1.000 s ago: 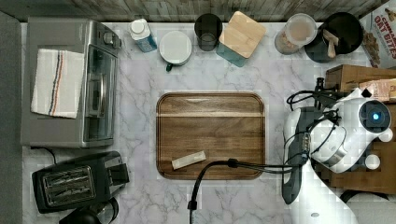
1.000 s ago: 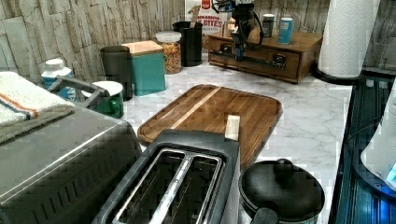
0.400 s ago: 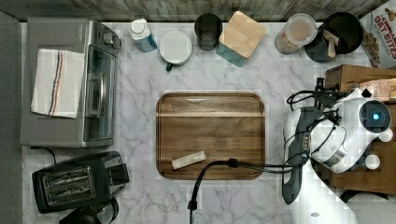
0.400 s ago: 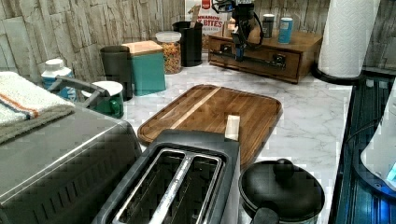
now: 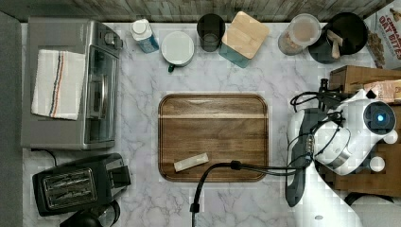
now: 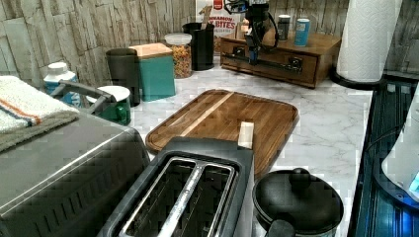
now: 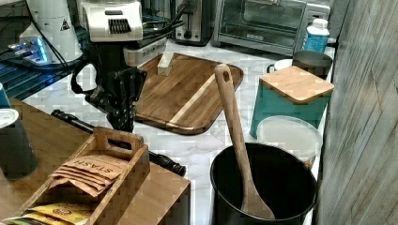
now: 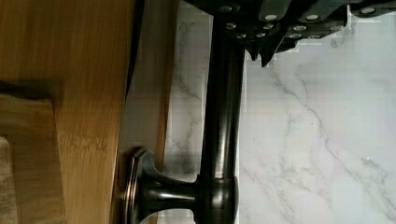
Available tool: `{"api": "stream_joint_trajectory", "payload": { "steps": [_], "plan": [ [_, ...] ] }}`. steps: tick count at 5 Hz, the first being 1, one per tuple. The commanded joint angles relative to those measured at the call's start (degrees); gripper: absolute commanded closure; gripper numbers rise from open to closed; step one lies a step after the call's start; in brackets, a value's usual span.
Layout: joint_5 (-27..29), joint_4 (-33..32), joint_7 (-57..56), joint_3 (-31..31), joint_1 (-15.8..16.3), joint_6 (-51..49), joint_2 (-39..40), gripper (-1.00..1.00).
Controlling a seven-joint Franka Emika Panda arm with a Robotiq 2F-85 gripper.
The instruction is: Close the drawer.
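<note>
Marble counter w/ grey veins — pincer at drawer's dark round bar handle, grip state unclear.

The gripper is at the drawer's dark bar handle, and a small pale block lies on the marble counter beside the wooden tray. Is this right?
Not quite. The top view shows the pale block lying on the wooden tray, not beside it. The gripper is indeed at the drawer's bar handle.

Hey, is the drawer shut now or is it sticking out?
Nearly shut: in the wrist view the drawer front sits almost flush under the cabinet top, leaving a thin dark gap.
</note>
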Motion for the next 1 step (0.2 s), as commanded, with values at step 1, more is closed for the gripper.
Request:
{"api": "stream_joint_trajectory", "payload": {
  "steps": [1],
  "plan": [
    [1.37,4.28,-2.27,-6.63,-4.04,0.77,0.62,1.0]
  ]
}}
